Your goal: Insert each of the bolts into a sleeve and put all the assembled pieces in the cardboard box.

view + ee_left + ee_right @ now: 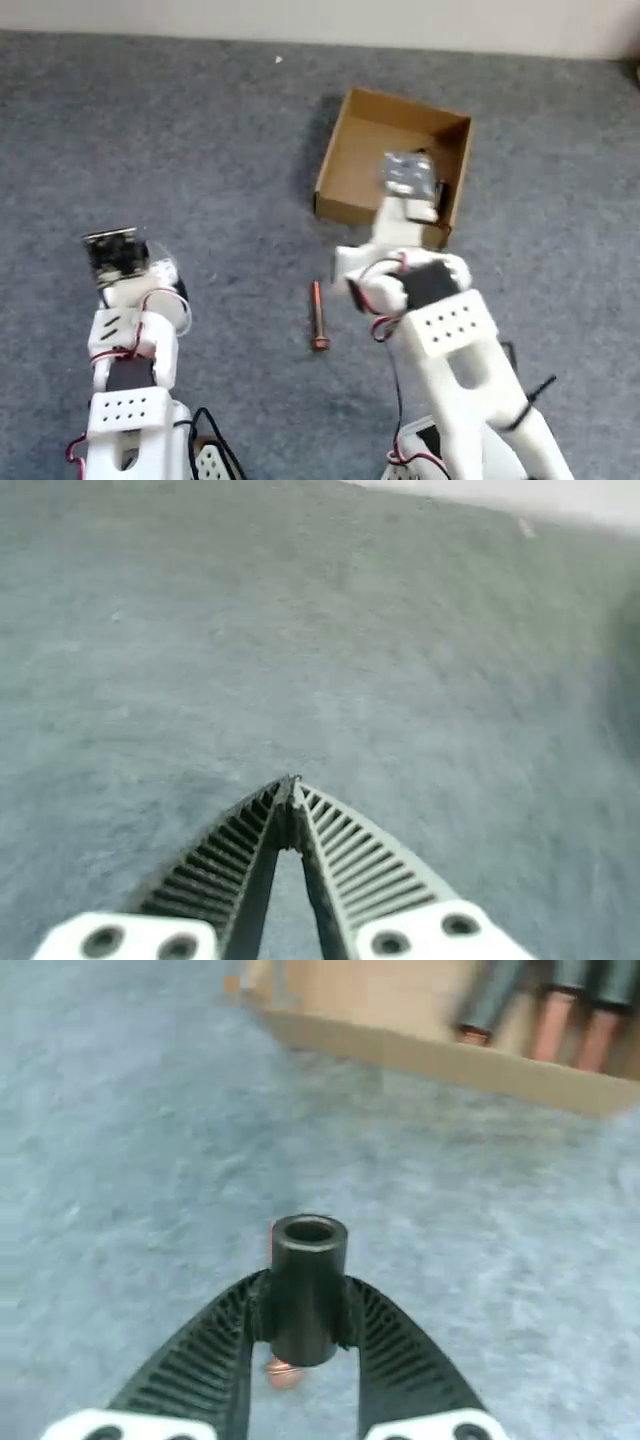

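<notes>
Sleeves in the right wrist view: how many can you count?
4. One sleeve is clamped in the right gripper; three more lie side by side in the box. Others may be hidden.

Readable text, labels, numbers, signs: none found in any view. Cardboard box (345,210) walls carry no legible print; white arm housings (455,325) likewise show none

A black sleeve (308,1260) is standing upright, pinched in the right end effector (305,1305). A copper bolt (318,315) is lying flat at the seven o'clock of the open cardboard box (350,208), which is holding assembled pieces (560,1000).
</notes>
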`<state>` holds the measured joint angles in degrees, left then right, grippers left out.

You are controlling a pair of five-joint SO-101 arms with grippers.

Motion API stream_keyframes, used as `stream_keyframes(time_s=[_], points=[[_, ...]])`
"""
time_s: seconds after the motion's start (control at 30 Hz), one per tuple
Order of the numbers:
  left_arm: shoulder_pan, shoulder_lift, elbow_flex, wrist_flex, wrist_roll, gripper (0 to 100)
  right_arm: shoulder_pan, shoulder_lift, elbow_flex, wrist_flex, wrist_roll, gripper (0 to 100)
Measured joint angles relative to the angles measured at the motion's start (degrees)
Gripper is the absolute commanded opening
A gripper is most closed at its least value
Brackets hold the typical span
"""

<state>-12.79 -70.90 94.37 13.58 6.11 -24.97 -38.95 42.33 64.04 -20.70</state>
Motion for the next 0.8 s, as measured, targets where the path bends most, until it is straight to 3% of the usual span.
stream_keyframes(time_s=[0.1,0.4,0.6,0.8], points=[[3.69,0.09,-5.01,8.88,-3.08,1,5.98,-1.32,4.75,-2.9,0.0,0.3],[14.95,0.09,-30.07,45.63,-9.67,1,19.52,-1.67,18.2,-20.13,-1.14,0.4],[24.09,8.26,-37.89,52.66,-10.46,2,27.43,-1.76,18.73,-24.44,-5.71,0.5],[29.19,27.52,-44.66,52.92,-10.46,22,28.84,-1.76,18.73,-25.67,-5.98,0.5]])
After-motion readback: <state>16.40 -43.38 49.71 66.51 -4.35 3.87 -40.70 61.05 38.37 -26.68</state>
